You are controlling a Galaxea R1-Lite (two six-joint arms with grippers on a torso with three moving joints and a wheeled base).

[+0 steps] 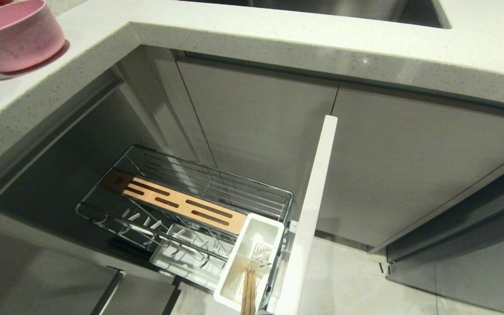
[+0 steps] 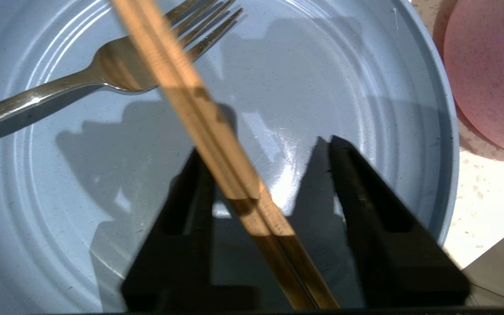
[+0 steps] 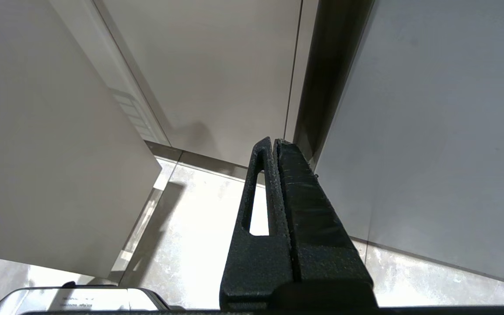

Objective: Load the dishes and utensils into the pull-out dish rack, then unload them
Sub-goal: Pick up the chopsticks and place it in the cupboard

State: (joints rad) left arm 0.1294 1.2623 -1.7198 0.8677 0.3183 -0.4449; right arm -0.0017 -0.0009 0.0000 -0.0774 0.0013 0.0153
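Fingers [image 2: 182,205] of the left gripper [image 2: 269,192] stand partly apart, straddling a pair of wooden chopsticks [image 2: 199,109] that runs diagonally from the upper centre of the left wrist frame to its lower edge; whether the pads already pinch the sticks cannot be told, since a gap shows beside the right-hand finger; the right gripper [image 3: 274,146], parked low before the cabinet fronts, has its fingers pressed together on nothing. Largest item: the countertop [image 1: 278,39], crossing the top of the head frame; beneath it, lower centre, the pull-out dish rack [image 1: 217,188] stands drawn out, its white panel front [image 1: 317,197] edge-on to the camera; its slotted wooden strip [image 1: 177,203] and plate prongs are bare; the white utensil cup [image 1: 256,249], lower centre, already holds chopstick-like wooden sticks at the bottom edge. Next in size: the light-blue plate [image 2: 365,87], filling the left wrist frame, lies on the counter; the pink bowl [image 1: 13,33], upper left of the head frame, sits just beside it; the silver fork [image 2: 81,83] rests on the plate, upper left, its tines passing under the chopsticks. Step in hand, as judged: pick-up of chopsticks from the plate, loading phase, with plate, bowl and fork not yet racked. Next move calls for a firm closure on both sticks together, a clean lift clear of the fork, then carriage down to the utensil cup.
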